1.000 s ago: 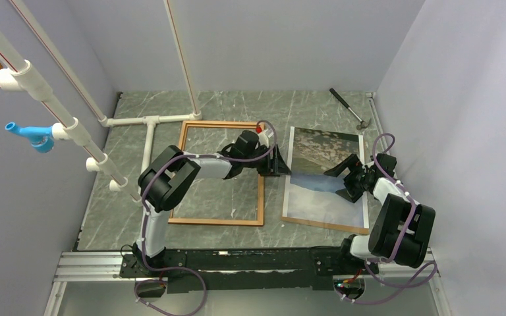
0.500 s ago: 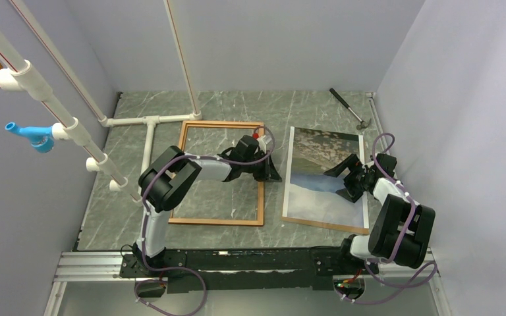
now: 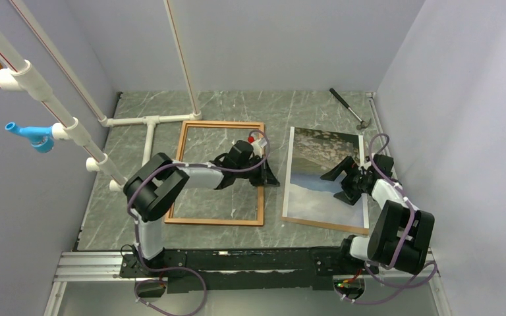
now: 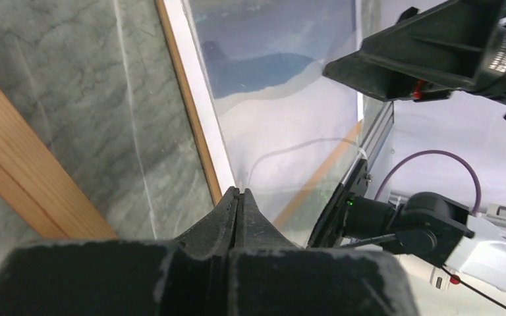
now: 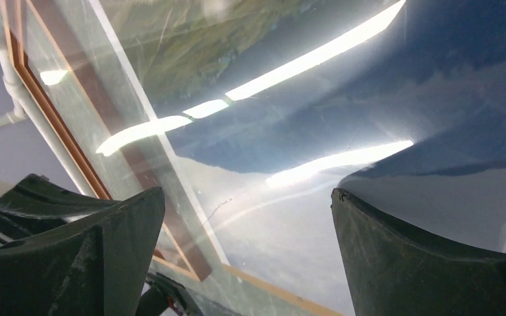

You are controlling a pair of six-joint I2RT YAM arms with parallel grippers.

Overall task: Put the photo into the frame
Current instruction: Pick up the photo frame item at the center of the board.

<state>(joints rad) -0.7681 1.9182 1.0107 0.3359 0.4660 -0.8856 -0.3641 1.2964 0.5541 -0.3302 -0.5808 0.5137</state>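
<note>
Photo (image 3: 326,174) lies on the desk (image 3: 237,105) just right of the empty frame (image 3: 217,222), insertion not yet begun; left tool (image 3: 269,178), pinched together, sits by the frame's right rail, right tool (image 3: 337,187) spread wide over the photo.

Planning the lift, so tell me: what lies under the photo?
A brown panel: only its edge shows, past the near and left sides of the photo. The rest is covered by the print.
</note>
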